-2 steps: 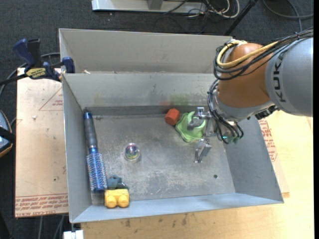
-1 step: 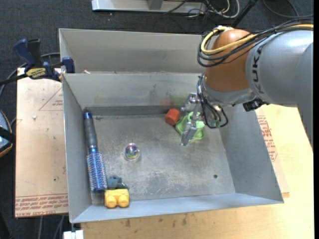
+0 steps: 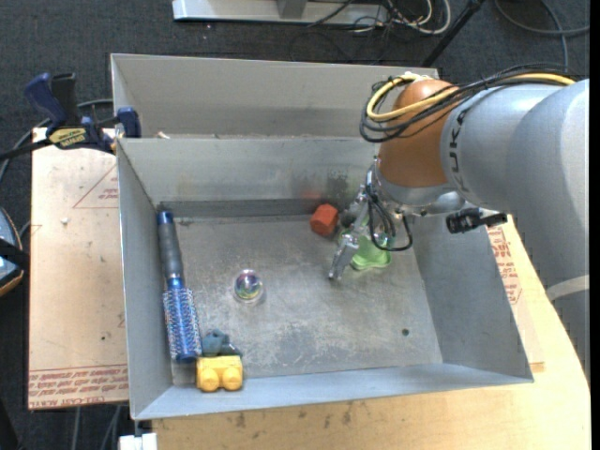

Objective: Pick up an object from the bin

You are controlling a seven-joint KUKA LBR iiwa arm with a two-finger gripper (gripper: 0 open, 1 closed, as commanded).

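Observation:
My gripper (image 3: 343,256) hangs over the back right part of the bin floor, one slim grey finger (image 3: 339,262) pointing down to the left. A light green piece (image 3: 371,258) lies just right of that finger, partly hidden under the gripper. A small red-orange block (image 3: 324,219) sits by the back wall, just left of the gripper. I cannot make out whether the green piece is between the fingers.
A blue hairbrush (image 3: 177,293) lies along the left wall. A yellow toy block with a grey-blue bit (image 3: 218,368) sits in the front left corner. A small shiny round thing (image 3: 247,286) rests left of centre. The arm comes in from the right.

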